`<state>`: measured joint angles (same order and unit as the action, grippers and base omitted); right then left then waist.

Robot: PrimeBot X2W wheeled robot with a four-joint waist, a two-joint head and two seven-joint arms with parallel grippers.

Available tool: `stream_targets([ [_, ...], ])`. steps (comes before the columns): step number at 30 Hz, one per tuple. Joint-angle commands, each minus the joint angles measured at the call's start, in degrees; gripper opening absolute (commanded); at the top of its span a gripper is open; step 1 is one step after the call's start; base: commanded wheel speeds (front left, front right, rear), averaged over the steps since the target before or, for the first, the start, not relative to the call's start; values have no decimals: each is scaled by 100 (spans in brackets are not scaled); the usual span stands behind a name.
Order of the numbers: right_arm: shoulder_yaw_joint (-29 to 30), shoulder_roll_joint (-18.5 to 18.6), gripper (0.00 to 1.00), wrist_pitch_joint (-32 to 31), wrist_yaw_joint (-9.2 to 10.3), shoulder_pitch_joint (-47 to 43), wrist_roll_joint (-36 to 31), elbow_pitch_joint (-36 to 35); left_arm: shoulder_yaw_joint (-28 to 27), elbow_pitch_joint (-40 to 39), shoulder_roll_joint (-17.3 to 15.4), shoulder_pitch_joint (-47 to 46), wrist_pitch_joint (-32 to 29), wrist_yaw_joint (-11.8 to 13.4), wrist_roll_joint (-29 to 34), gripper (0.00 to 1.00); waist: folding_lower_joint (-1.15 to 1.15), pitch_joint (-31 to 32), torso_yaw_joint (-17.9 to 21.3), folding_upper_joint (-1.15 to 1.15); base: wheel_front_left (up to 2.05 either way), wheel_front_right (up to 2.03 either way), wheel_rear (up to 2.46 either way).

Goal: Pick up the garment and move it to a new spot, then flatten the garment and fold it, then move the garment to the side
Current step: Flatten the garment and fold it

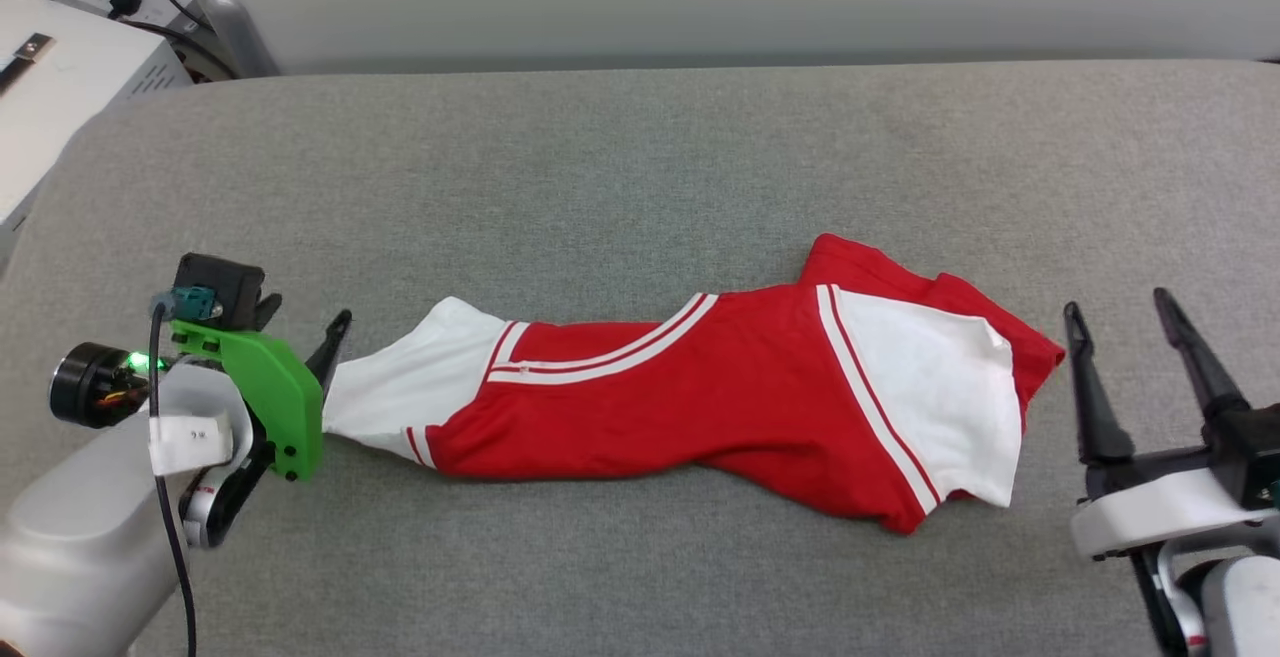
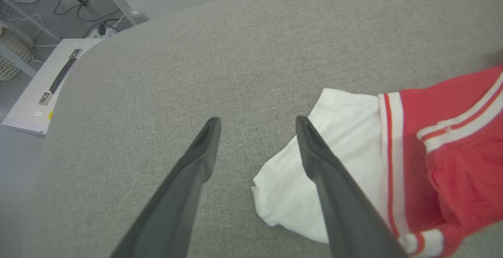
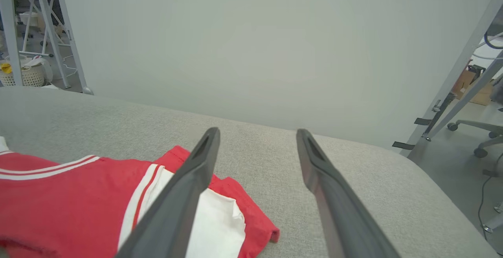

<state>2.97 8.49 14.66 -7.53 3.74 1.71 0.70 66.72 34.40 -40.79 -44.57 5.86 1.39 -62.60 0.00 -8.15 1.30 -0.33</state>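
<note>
Garment [image 1: 700, 387] prob. soft, light, limp; grab sleeve ends, 9 & 3 o'clock. Left gripper [image 2: 257, 121] spread, empty; right gripper [image 1: 1116, 303] same.

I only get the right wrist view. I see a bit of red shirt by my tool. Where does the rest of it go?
Observer: In the head view the garment lies stretched long across the grey cushion, bunched up, not flat.
Operator: Is the other arm holding it?
Observer: No. The left wrist view shows the left tool open, with the white sleeve beside one finger, not pinched.
Operator: Is my tool over the shirt?
Observer: From the head view the right tool sits just right of the shirt's end, above bare cushion.
</note>
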Motion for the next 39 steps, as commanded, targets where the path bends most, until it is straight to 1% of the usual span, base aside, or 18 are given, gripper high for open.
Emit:
stream_targets([
  [1,50,138,100,34,4,146,46,-33,-60,-78,24,190,285,196,93,100,0,173,-124,33,0,0,0],
  [4,109,479,100,21,4,379,124,-44,-202,-413,38,430,664,505,101,100,0,250,-224,33,0,0,0],
  [6,104,739,100,-40,4,593,185,-98,-335,-714,8,547,824,827,248,100,0,277,-301,33,0,0,0],
  [8,72,1019,100,-178,4,820,271,-209,-566,-1119,-15,697,895,1201,436,100,0,280,-386,33,0,0,0],
  [9,54,1116,100,-243,4,914,325,-254,-679,-1305,-20,762,904,1345,547,100,0,275,-416,33,0,0,0],
  [12,-84,1484,100,-558,4,1222,523,-340,-1256,-2027,1,1075,910,1818,1108,100,0,219,-532,33,0,0,0],
  [14,-299,1772,100,-758,4,1408,634,-381,-1618,-2412,44,1333,911,2076,1491,100,0,179,-597,33,0,0,0],
  [18,-810,2252,100,-1190,4,1768,1000,-367,-2210,-2971,197,1914,912,2428,2148,100,0,106,-681,33,0,0,0],
  [21,-1296,2614,100,-1709,4,2003,1421,-237,-2549,-3232,361,2314,913,2544,2514,100,0,45,-723,33,0,0,0],
  [23,-1717,2927,100,-2168,4,2148,1774,-157,-2733,-3367,483,2572,913,2596,2748,100,0,3,-751,33,0,0,0],
  [26,-2276,3358,100,-2915,4,2396,2364,-38,-2976,-3459,651,2857,913,2571,3065,100,0,-80,-782,33,0,0,0],
  [30,-2832,3750,100,-4000,4,2568,3127,192,-3254,-3555,894,3120,913,2500,3368,100,0,-194,-837,33,0,0,0],
  [34,-3241,3991,100,-5060,4,2640,3743,415,-3502,-3523,1114,3247,913,2337,3560,100,0,-365,-899,33,0,0,0],
  [36,-3399,4042,100,-5348,4,2667,3883,508,-3615,-3489,1215,3255,913,2235,3662,100,0,-476,-934,33,0,0,0],
  [39,-3596,4035,100,-5544,4,2684,3993,671,-3769,-3444,1365,3234,913,2081,3793,100,0,-643,-999,33,0,0,0],
])
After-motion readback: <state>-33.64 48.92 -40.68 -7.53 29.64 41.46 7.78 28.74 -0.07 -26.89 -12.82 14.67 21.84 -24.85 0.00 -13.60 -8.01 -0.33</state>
